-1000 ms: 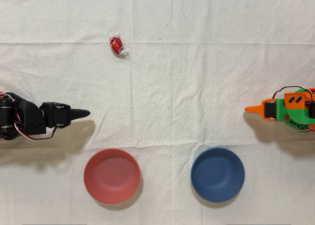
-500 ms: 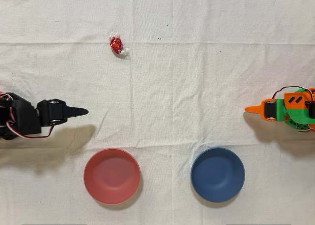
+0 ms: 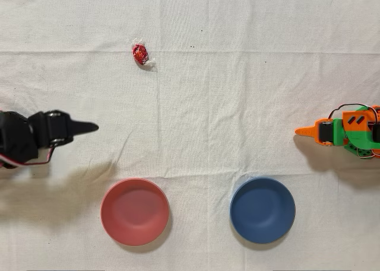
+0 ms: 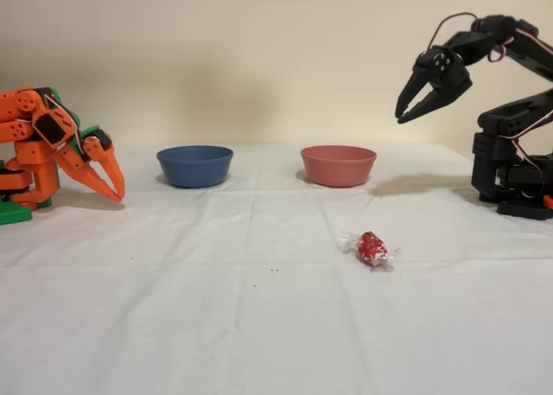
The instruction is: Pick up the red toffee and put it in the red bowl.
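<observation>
The black arm's hand point(image 4: 406, 116) is seen raised well above the counter point(image 4: 216, 308) near the right edge in the fixed view, its fingers closed and holding nothing. The toffee point(image 4: 372, 249) lies on the cloth toward the counter's front, apart from both bowls. The red bowl point(image 4: 338, 165) stands further back, with the blue bowl point(image 4: 194, 165) beside it. An idle orange arm point(image 4: 52, 149) is at the left edge.
</observation>
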Robot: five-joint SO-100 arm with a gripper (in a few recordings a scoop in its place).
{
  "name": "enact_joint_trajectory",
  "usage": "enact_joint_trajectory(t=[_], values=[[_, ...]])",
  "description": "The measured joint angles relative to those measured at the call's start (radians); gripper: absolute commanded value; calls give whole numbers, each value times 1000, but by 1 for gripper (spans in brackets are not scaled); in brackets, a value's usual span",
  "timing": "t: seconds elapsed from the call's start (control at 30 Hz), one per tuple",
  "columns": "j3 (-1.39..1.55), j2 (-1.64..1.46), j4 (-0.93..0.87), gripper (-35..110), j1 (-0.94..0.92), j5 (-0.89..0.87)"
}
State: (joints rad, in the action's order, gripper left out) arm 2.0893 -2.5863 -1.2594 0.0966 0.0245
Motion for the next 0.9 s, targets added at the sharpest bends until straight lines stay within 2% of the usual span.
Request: enact_joint_trajectory(t=[0.37, 0.73, 0.9], values=[[-245, 316, -29, 1, 156, -123], [-371, 612, 0, 1, 319, -21], [-397, 716, 37, 1, 359, 107]])
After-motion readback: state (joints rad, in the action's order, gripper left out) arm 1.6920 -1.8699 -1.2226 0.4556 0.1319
